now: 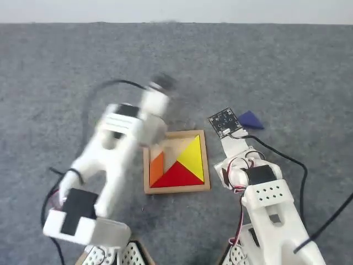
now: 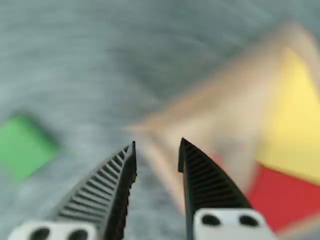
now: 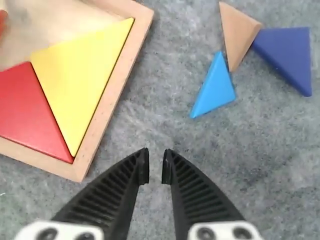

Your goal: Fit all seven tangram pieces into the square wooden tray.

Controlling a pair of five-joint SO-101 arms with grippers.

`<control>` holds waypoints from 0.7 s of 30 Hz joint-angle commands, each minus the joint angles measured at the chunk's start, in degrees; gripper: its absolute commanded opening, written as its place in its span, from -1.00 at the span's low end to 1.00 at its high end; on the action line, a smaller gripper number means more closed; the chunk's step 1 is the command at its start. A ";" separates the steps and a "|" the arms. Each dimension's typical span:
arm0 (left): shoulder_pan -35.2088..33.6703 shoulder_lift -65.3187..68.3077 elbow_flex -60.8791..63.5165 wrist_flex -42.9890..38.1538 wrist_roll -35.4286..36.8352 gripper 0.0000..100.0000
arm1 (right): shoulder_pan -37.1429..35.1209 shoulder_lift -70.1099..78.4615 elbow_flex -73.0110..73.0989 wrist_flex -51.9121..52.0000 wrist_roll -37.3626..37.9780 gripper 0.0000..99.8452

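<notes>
The square wooden tray (image 1: 176,189) holds an orange piece (image 1: 157,167), a red triangle (image 1: 177,175) and a yellow triangle (image 1: 193,154). My left arm (image 1: 118,143) hangs over the tray's far left corner. Its gripper (image 2: 156,147) is open and empty above the tray's edge (image 2: 200,107), with a green square (image 2: 22,147) on the cloth nearby. My right gripper (image 3: 155,155) is shut with only a narrow slit, empty, over bare cloth beside the tray (image 3: 120,95). Beyond it lie a light blue triangle (image 3: 215,87), a tan triangle (image 3: 237,32) and a dark blue triangle (image 3: 287,52).
Everything rests on a grey cloth (image 1: 276,66). The right arm (image 1: 265,193) stands just right of the tray, and the dark blue triangle (image 1: 251,120) shows past its wrist. Black cables trail from both arms.
</notes>
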 commanded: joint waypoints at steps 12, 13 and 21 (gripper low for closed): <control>-14.95 -1.05 -0.92 -13.89 23.12 -0.73 | 13.93 1.54 -19.43 13.14 6.15 -0.87; -16.00 -0.26 0.40 -16.18 23.12 -0.73 | 15.25 3.65 -22.95 15.34 8.09 -0.87; -24.00 1.58 4.26 -26.99 23.30 -0.73 | 13.76 30.29 -47.74 20.97 10.37 -0.87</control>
